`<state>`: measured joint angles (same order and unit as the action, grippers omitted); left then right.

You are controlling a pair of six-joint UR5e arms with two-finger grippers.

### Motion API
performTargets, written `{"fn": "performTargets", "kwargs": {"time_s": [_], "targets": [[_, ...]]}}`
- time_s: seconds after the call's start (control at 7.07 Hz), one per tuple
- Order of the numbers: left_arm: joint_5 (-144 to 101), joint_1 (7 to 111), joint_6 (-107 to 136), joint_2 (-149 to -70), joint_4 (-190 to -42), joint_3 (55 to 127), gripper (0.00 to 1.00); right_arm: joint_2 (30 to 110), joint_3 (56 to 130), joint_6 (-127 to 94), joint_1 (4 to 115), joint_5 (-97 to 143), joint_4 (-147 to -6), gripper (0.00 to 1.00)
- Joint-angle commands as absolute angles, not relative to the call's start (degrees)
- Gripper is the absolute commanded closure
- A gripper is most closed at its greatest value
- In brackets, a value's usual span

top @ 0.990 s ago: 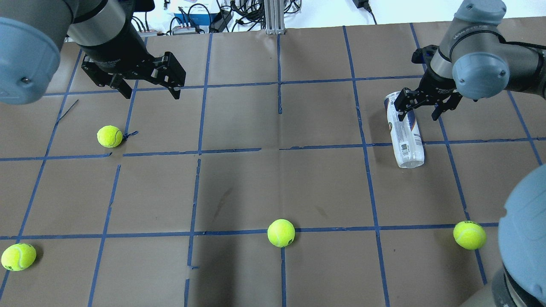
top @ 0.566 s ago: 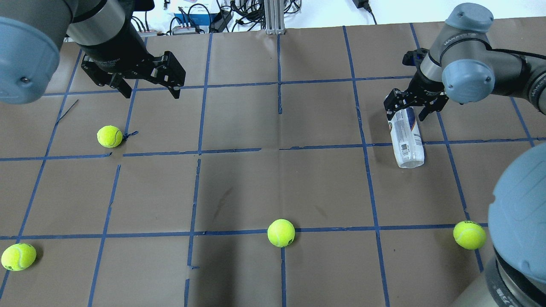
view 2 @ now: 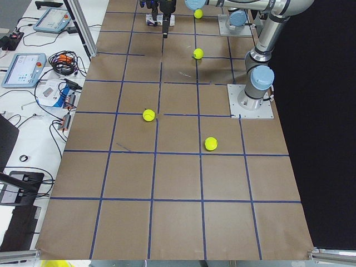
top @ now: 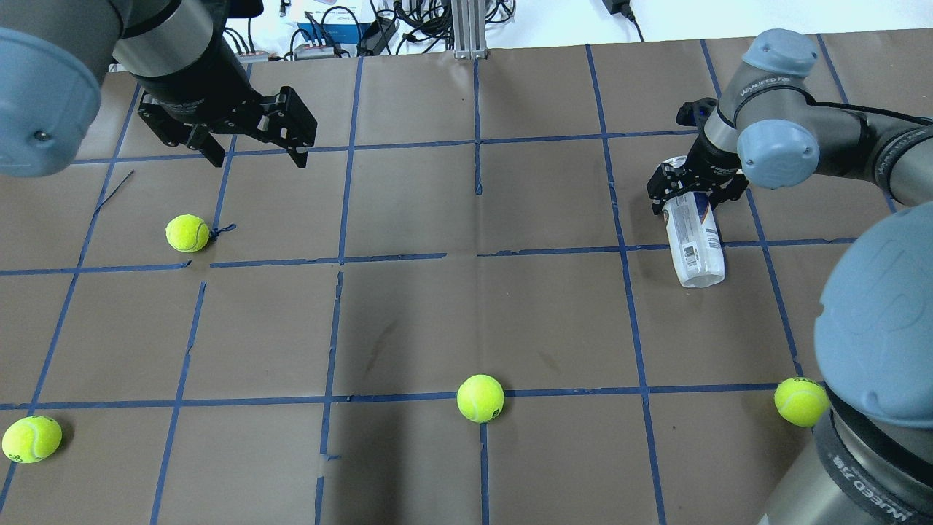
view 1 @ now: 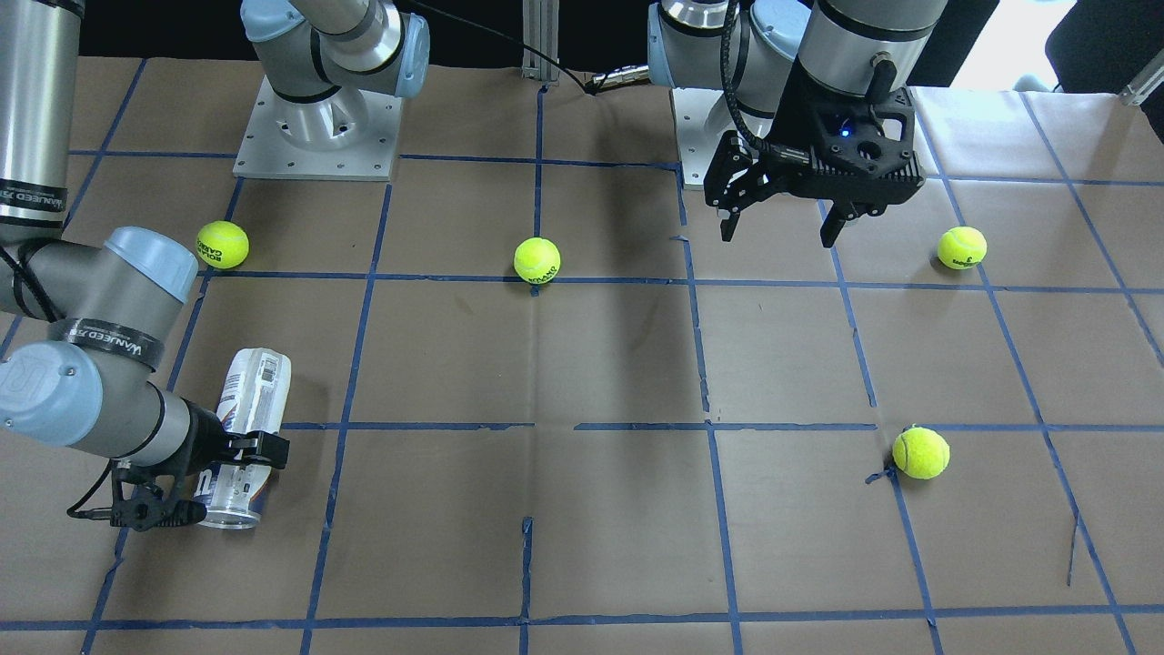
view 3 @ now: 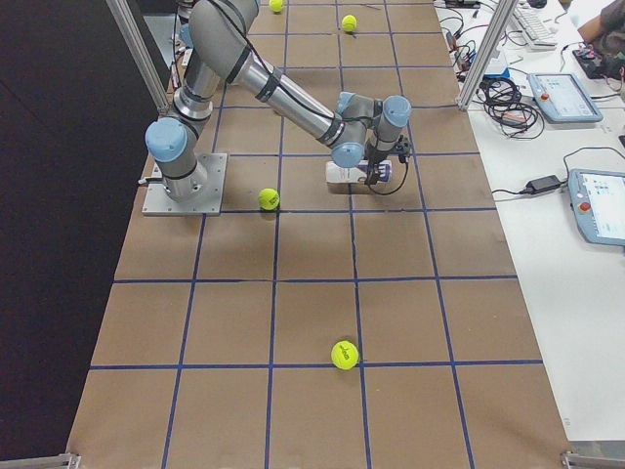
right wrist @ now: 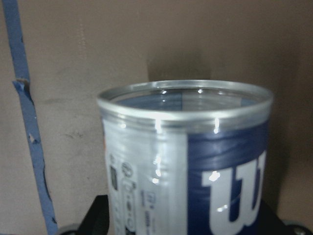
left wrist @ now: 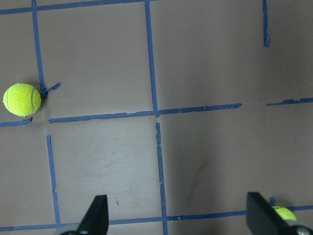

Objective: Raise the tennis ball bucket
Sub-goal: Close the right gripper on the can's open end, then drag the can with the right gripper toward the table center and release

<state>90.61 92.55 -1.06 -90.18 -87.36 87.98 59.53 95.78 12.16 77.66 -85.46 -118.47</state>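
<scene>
While the tennis ball bucket (top: 696, 244) lies on its side on the brown-papered table (top: 466, 313), across a blue tape line (top: 802, 241), we see the right gripper (top: 694, 191) sitting low over its silvery open end. Its fingers are spread wide, one on each side of the can, though we cannot tell whether they touch it. Our left gripper (top: 259, 164) hangs well apart above the table, fingers likewise spread.

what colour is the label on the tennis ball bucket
White and navy on the tennis ball bucket; best in the right wrist-mounted view.
</scene>
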Motion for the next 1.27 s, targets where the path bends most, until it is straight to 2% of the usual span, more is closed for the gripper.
{"fn": "performTargets", "kwargs": {"time_s": [0.0, 0.42, 0.85, 1.13], "targets": [[90.62, 92.55, -1.05, -90.18, -87.36, 87.98, 0.0, 60.03, 95.45, 9.86, 78.83, -85.69, -118.3, 0.14], [90.62, 92.55, -1.05, -90.18, -87.36, 87.98, 0.0, 61.26, 94.58, 9.32, 80.41, -86.22, -117.69, 0.19], [90.7, 92.55, -0.97, -90.18, -87.36, 87.98, 0.0, 63.19, 86.6, 11.24, 94.17, -89.03, -112.42, 0.17], [90.62, 92.55, -0.97, -90.18, -87.36, 87.98, 0.0, 61.89, 82.81, 25.76, 99.48, -88.34, -113.81, 0.17]]}}
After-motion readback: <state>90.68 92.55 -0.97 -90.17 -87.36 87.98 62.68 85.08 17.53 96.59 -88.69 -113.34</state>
